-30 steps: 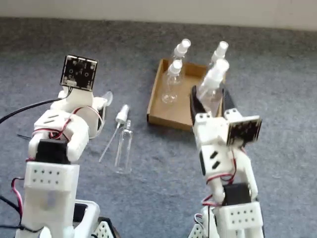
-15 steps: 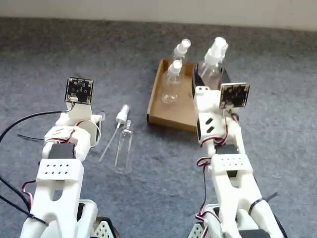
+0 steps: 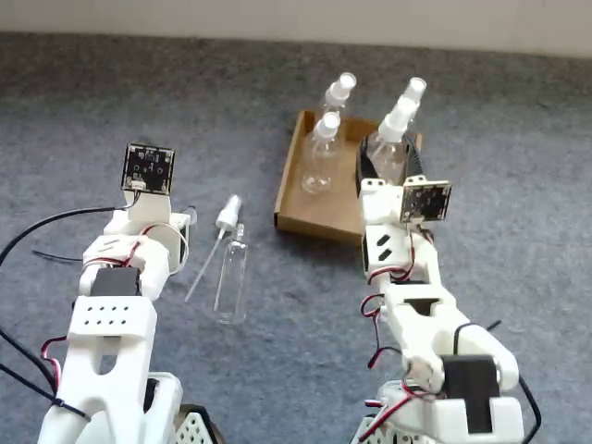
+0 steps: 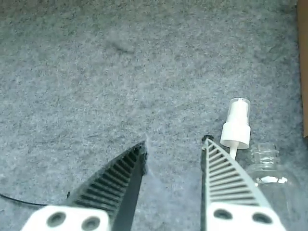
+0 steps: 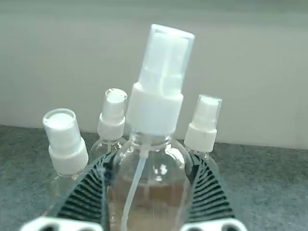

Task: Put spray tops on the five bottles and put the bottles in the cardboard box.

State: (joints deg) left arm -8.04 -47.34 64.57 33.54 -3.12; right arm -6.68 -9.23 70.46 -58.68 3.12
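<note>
**Right arm holds a capped bottle over the box; left arm hangs with jaws apart**

The right arm stretches toward 12 o'clock. The right gripper [image 3: 390, 168] is clamped on an upright capped bottle [image 3: 393, 139] above the cardboard box [image 3: 287, 180]. Three other capped bottles [image 5: 113, 120] stand just beyond it.

The left arm is folded, its wrist tipped down at the grey carpet [image 3: 139, 92]. The left gripper [image 4: 174, 142] is spread and holds nothing. At its 3 o'clock lies the uncapped bottle [image 4: 269, 168], with the loose spray top [image 4: 237, 126] at the bottle's 11 o'clock.
</note>
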